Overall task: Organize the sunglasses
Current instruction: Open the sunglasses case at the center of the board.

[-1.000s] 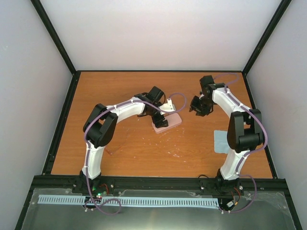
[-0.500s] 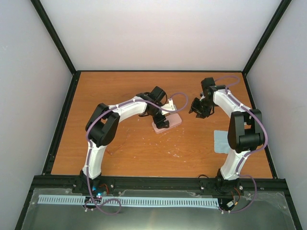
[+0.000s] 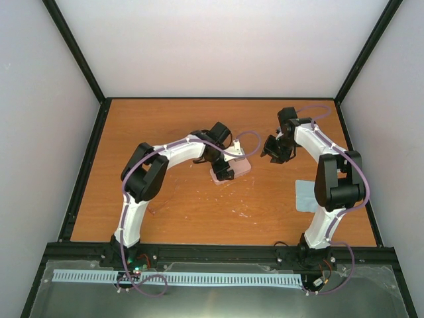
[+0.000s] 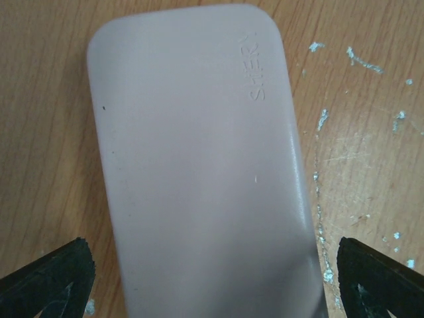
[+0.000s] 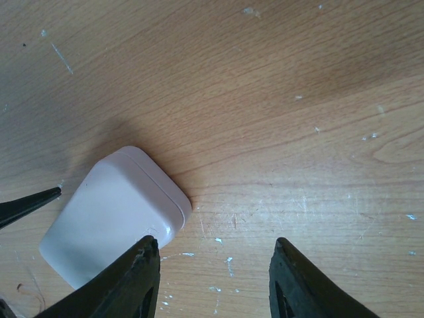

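Tabletop [image 3: 199, 126]: worn wood, carrying the case and the cloth.
Case [image 4: 199, 165]: pale pink, lid shut, lying flat near the middle of the tabletop.
Cloth [image 3: 305, 195]: light blue, spread flat by the right arm's base, well apart from the case and not put away.
Left hand [image 4: 213, 275]: released, jaws spread wide to either side of the case's near end, with neither finger touching it.
Right hand [image 5: 218, 285]: half open and grasping nothing, hovering over bare wood just beside the case's far corner.
Sunglasses: not to be made out in any view. Whether they lie inside the shut case or are lost against the wood, I cannot tell.
Progress: judged late if the shut case holds them. The loose cloth looks like the part left to do.
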